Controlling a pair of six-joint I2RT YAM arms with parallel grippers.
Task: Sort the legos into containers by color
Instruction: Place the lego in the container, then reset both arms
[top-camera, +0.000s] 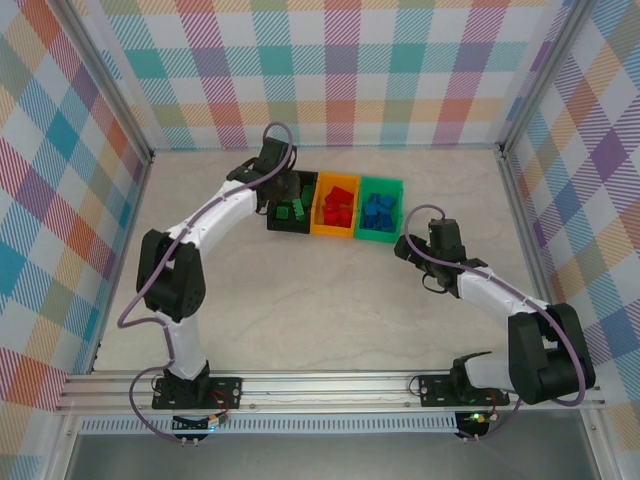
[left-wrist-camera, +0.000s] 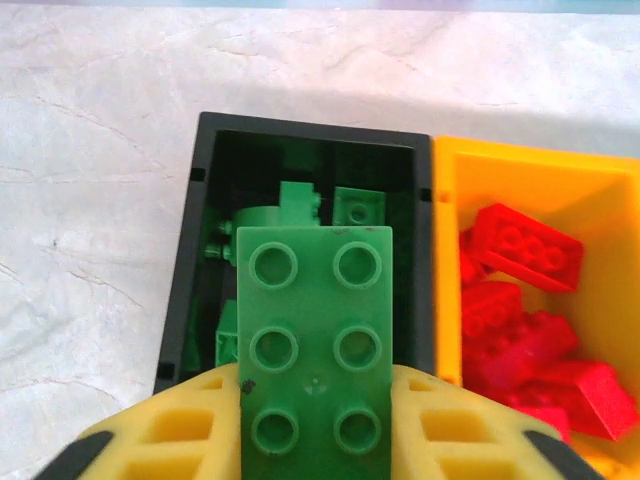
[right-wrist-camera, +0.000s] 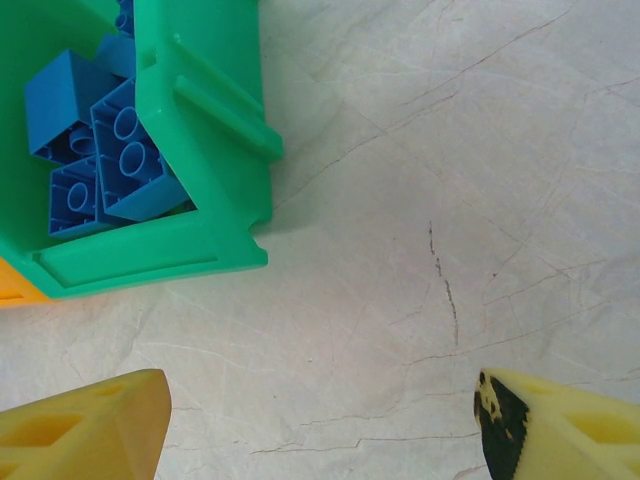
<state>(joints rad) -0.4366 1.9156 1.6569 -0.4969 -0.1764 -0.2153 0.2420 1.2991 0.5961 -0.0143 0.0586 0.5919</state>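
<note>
Top external: pale, perhaps marbled table (top-camera: 330, 300), plaid walls (top-camera: 340, 70); left gripper (left-wrist-camera: 315, 395) pinches green lego (left-wrist-camera: 315, 320), right gripper (right-wrist-camera: 320, 415) spread.

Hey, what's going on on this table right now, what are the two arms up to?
Two robot arms are sorting Lego bricks by color into three bins. The left gripper is shut on a green brick, holding it over the black bin, which already has other green pieces in it. The orange bin next to it holds red bricks, and the green bin holds blue bricks. The right gripper hangs open over the table beside the green bin.
</note>
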